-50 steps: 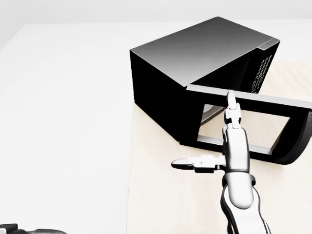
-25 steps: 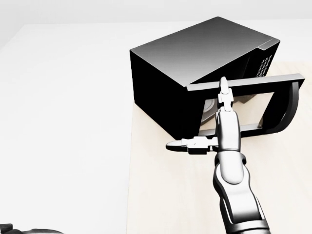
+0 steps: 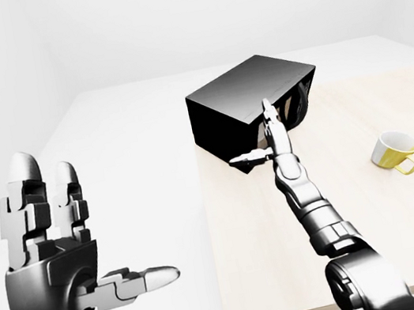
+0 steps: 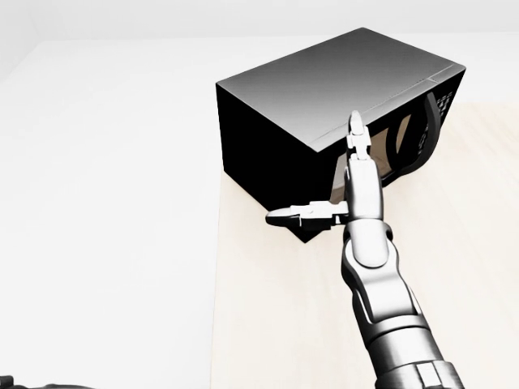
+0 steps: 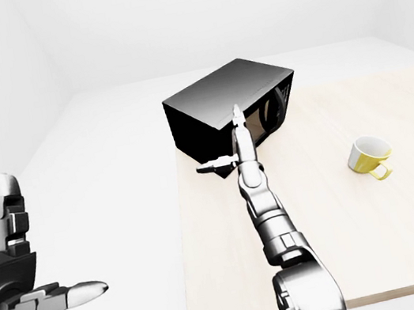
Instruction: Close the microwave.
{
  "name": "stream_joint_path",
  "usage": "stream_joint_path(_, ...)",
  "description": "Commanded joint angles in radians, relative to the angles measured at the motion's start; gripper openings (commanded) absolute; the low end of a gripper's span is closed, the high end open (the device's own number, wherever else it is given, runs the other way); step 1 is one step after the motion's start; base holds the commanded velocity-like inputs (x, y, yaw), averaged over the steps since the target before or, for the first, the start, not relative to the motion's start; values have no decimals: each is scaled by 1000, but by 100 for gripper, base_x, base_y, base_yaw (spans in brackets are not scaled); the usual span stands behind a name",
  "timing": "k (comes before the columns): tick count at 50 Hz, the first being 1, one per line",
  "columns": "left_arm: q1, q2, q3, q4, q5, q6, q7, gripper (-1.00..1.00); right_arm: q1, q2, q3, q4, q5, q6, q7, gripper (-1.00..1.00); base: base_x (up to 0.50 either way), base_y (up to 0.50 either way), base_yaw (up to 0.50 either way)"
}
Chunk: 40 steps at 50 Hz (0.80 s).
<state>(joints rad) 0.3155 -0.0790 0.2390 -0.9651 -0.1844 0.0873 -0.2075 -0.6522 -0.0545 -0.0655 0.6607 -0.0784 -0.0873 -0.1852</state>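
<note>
Our right robot hand [image 4: 340,190], fingers held together, reaches out against the microwave [image 4: 324,105] door [image 4: 397,150], just beyond it.

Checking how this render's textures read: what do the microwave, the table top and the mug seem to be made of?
Microwave: looks like dark metal or plastic, satin, with a soft grey sheen on top. Table top: pale wood or laminate, matte, faint grain. Mug: probably glazed ceramic, yellow outside, white inside, smooth.
</note>
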Motion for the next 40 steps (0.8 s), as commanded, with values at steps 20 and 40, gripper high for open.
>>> stream_joint_path(20, 1, -5, 3, -10, -1, 0, -8, 100, -242, 14, 14, 385, 15, 0, 41, 100, 1, 0, 0)
stream_joint_path(40, -1, -1, 2, 0, 3, 0, -4, 100, 393, 34, 67, -733, -121, 175, 91, 100, 0, 0, 0)
